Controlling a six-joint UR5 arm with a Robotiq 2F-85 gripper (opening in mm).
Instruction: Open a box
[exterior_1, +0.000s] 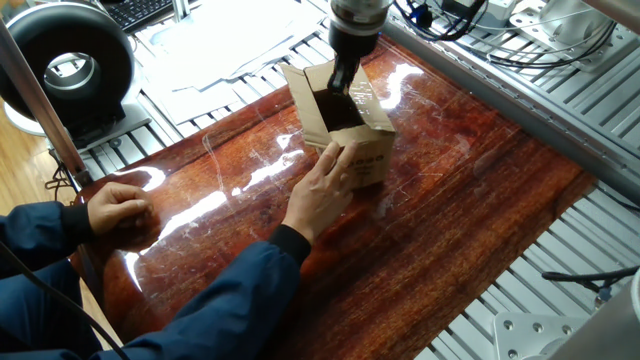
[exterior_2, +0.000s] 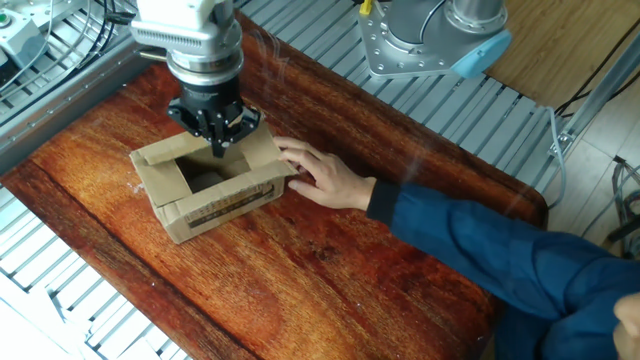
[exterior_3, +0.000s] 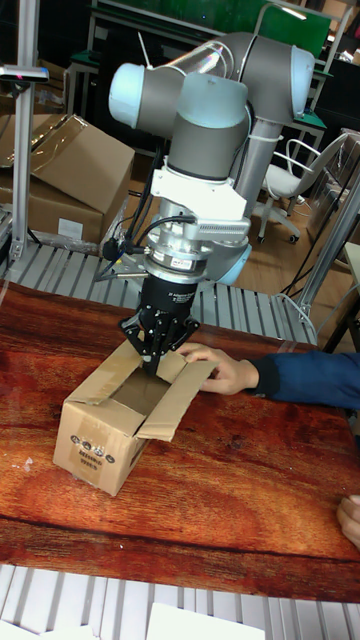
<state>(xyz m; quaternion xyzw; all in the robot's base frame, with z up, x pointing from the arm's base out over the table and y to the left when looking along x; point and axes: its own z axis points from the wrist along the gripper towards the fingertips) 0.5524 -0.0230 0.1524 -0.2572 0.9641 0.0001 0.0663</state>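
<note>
The box (exterior_2: 208, 181) sits on the desk (exterior_2: 330, 260) directly beneath the robot's hand (exterior_2: 219, 143), whose fingertips look pinched together (gripping nothing) just above its open mouth, near the far flap.

A glossy reddish-brown wooden table (exterior_1: 450, 200) carries 1 brown cardboard box (exterior_1: 350, 135) with its flaps spread, directly beneath the gripper (exterior_2: 218, 150). A person's hand (exterior_2: 325, 177) holds the box at its upper edge, just beside the gripper. Another hand (exterior_1: 115, 208) lies at the table's edge, well apart from the gripper.
</note>
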